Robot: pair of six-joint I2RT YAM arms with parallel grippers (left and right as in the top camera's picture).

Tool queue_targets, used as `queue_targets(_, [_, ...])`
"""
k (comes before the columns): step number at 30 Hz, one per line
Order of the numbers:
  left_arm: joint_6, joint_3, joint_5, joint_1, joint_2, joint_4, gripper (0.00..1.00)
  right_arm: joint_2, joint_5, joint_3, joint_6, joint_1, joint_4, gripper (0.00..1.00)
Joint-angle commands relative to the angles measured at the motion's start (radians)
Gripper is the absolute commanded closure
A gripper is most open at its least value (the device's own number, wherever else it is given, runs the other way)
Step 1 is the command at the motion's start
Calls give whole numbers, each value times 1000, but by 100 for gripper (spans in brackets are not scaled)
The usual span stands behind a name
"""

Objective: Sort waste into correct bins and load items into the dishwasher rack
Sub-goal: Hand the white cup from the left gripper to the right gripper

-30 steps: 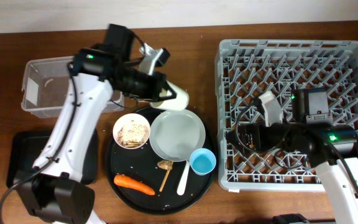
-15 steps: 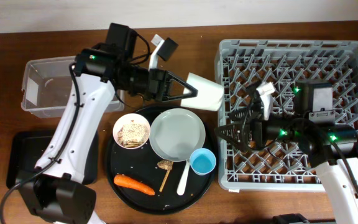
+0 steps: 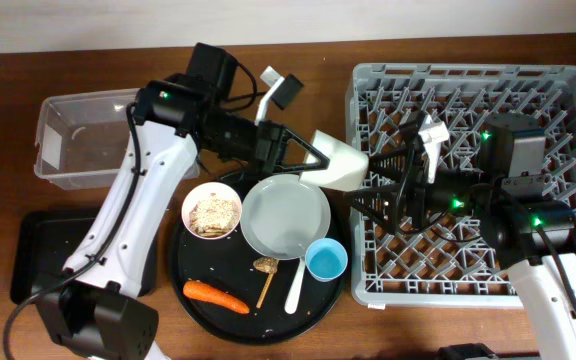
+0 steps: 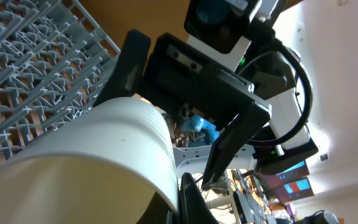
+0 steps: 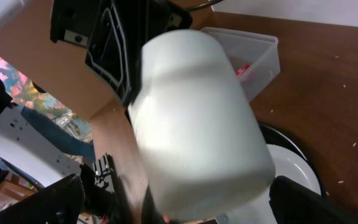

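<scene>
Over table (image 3: pixel 98 60), left tool (image 3: pixel 316 157) clamps white cup (image 3: pixel 344 163).

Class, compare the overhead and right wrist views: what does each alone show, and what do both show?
Only overhead: the dishwasher rack, carrot, light-blue cup and bowl. Only right wrist: something red inside the clear tub. Both: the white cup held in the left fingers, the tub, the plate.
</scene>
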Motion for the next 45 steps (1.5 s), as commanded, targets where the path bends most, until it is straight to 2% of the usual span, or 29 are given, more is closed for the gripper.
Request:
queue_targets(1, [19,21,6,-13,11,-2,100,-1,-24,15,-7,5,28,3])
queue_targets(7, [19,21,15,-10,11,3,99,-1,-33,15,-7,5,36,10])
queue_targets(13, [15,21,154,-10,11,42,100,-1,-35,15,-8,5,36,14])
queue_targets(21, [4,21,154,-11,11,43,100,-1,-35,15,-8,5,66,20])
queue_targets(26, [4,21,154,-11,11,43,99,-1,-35,15,-8,5,85,30])
queue_targets(32, [5,21,151,-11,11,43,99,-1,-35,15,-8,5,119,32])
queue_targets(36, [5,21,101,-11,11,44,85,-1,-35,15,-8,5,126,38])
queue_targets(45, [4,21,-54,-11,11,44,68,-1,-35,15,-7,5,134,55])
